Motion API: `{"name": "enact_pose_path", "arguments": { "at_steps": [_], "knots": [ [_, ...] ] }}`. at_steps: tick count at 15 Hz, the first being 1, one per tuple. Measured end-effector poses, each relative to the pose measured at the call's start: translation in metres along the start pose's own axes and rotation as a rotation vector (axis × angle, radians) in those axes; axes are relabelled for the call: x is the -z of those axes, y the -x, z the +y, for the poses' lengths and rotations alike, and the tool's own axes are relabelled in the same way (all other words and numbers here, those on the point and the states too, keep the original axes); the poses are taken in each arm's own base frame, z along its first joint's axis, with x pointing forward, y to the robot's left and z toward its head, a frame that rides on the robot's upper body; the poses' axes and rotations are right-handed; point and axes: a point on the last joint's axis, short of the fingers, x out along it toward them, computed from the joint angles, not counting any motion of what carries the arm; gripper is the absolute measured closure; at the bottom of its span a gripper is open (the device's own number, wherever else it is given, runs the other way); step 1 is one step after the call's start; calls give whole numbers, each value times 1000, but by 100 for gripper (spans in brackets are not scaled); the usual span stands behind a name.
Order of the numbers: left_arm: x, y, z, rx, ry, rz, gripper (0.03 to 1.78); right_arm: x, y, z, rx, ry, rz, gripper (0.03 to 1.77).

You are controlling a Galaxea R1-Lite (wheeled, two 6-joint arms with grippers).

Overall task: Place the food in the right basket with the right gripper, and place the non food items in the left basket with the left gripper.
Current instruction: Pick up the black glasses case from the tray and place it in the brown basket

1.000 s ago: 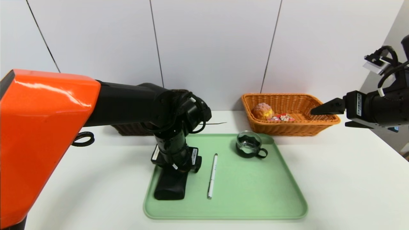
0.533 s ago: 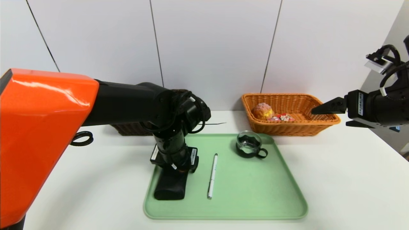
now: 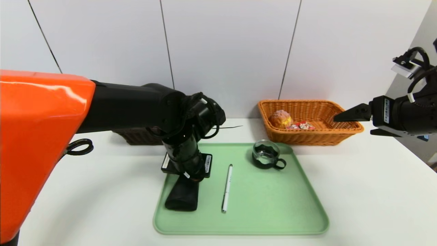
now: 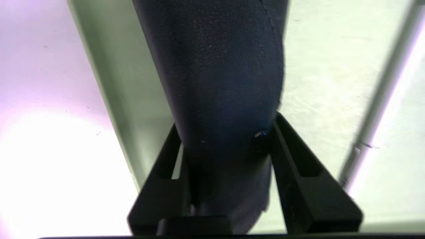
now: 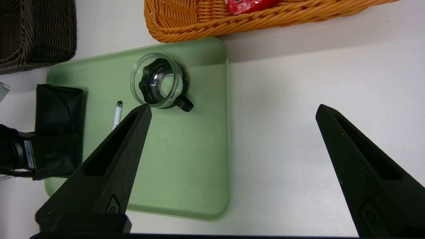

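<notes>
The long black fabric pouch (image 3: pixel 181 198) lies at the left edge of the flat green tray (image 3: pixel 273 218), its near half pinched between the fingers of the black left gripper (image 4: pixel 225 132). Beside it, bare tray surrounds the slim white pen (image 3: pixel 226 188) and the small clear glass cup (image 3: pixel 265 155). Farther back, the arm hides most of the dark brown wicker basket (image 3: pixel 136 136); the black right gripper (image 5: pixel 232 109) hangs wide open and empty by the orange wicker basket (image 3: pixel 309 136).

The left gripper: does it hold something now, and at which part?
The left gripper grips the black pouch by its near half, one finger on each side. The right gripper holds nothing.
</notes>
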Motion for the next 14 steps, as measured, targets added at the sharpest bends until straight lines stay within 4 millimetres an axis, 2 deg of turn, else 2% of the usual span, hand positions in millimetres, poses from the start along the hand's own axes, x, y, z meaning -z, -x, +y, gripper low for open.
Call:
{"name": "enact_pose_path", "arguments": {
  "at_steps": [1,4,8,11,14],
  "knots": [
    [1,9,-4,49,0,-2,125,0,0,0,0,-2,0,9],
    [-5,44,-11,197,65,-50,127,0,0,0,1,-4,0,9],
    [-9,87,-9,334,95,-75,130,1,-1,-2,7,-10,7,9],
    [-18,109,6,382,157,-180,130,4,-2,-4,14,-17,17,9],
    [-33,130,35,402,270,-323,131,5,-1,-5,17,-19,19,9]
  ]
}}
